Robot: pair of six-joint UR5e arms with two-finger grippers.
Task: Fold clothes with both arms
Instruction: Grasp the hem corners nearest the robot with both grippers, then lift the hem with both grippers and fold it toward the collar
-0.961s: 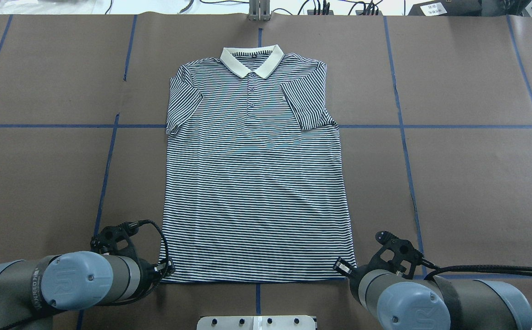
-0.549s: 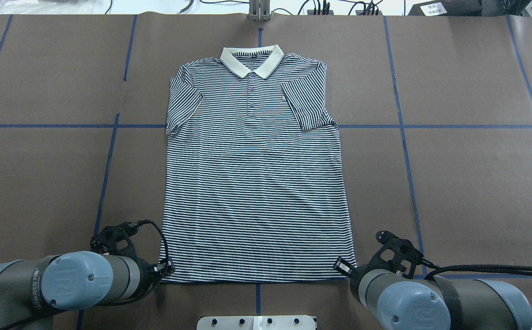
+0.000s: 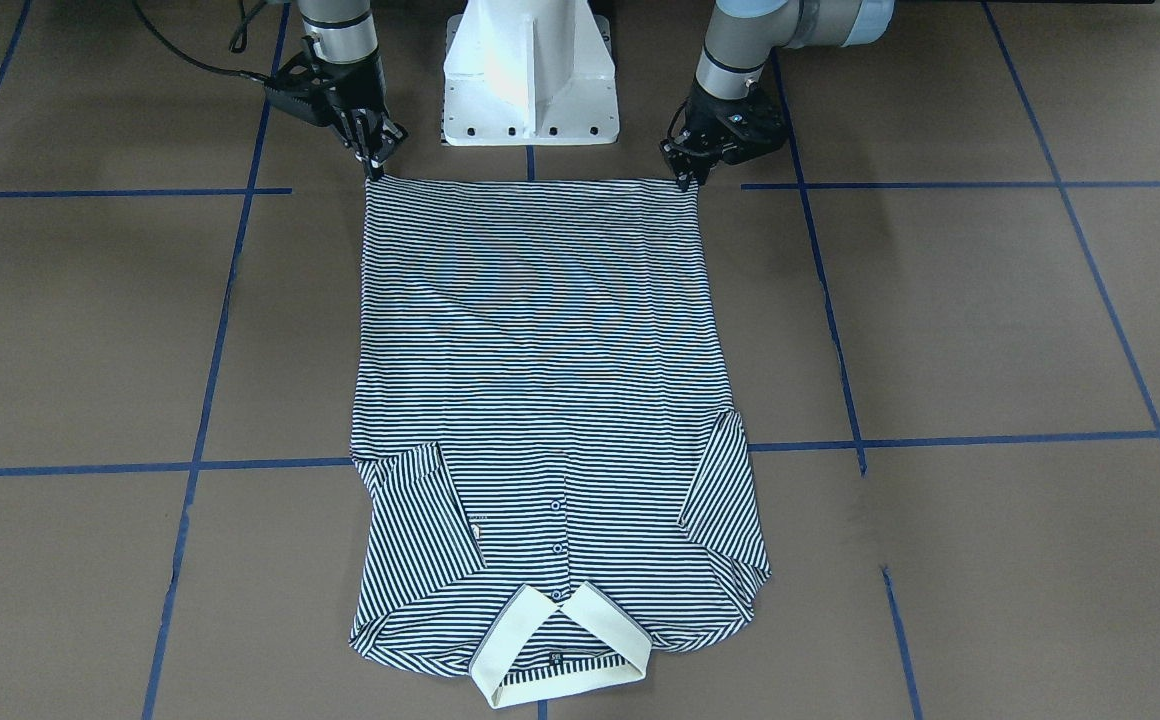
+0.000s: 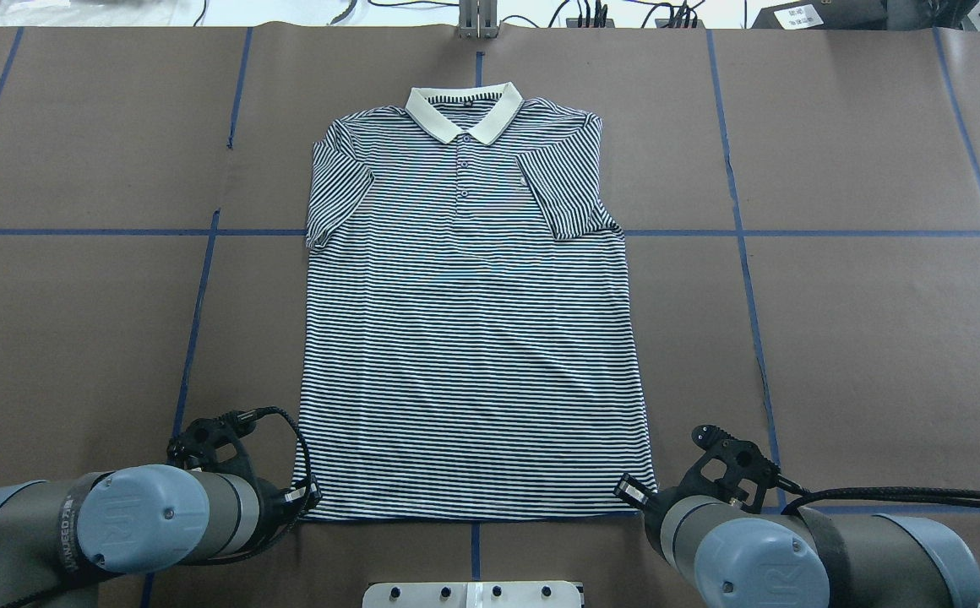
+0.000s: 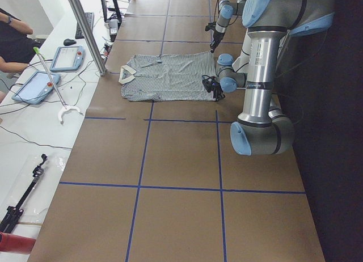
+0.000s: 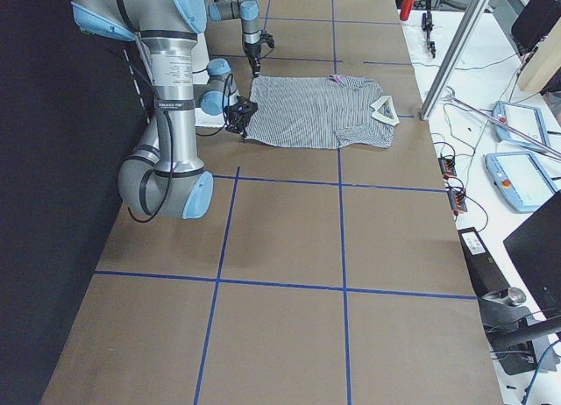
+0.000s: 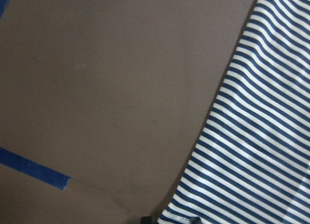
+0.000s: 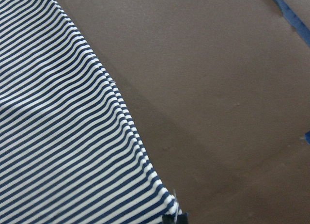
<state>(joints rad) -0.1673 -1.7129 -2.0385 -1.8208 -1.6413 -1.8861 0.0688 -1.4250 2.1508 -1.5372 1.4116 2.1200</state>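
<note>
The striped polo shirt point(image 4: 473, 338) lies flat and face up on the brown table, cream collar point(image 4: 463, 110) at the far side and both sleeves folded in over the chest. My left gripper point(image 4: 311, 496) is at the near left hem corner and is closing on it; it point(image 3: 685, 178) does not yet pinch that corner. My right gripper point(image 4: 629, 490) is at the near right hem corner, shut on it point(image 3: 375, 168). Each wrist view shows striped hem point(image 7: 256, 136) point(image 8: 63, 136) running down to a black fingertip at the bottom edge.
The white pedestal base point(image 3: 530, 70) stands just behind the hem between the arms. Blue tape lines point(image 4: 739, 228) cross the brown table cover. Tablets point(image 5: 65, 58) and a metal post point(image 5: 85, 29) stand on the white bench beyond the collar end.
My left gripper has closed further. The shirt and the right arm have not visibly moved.
</note>
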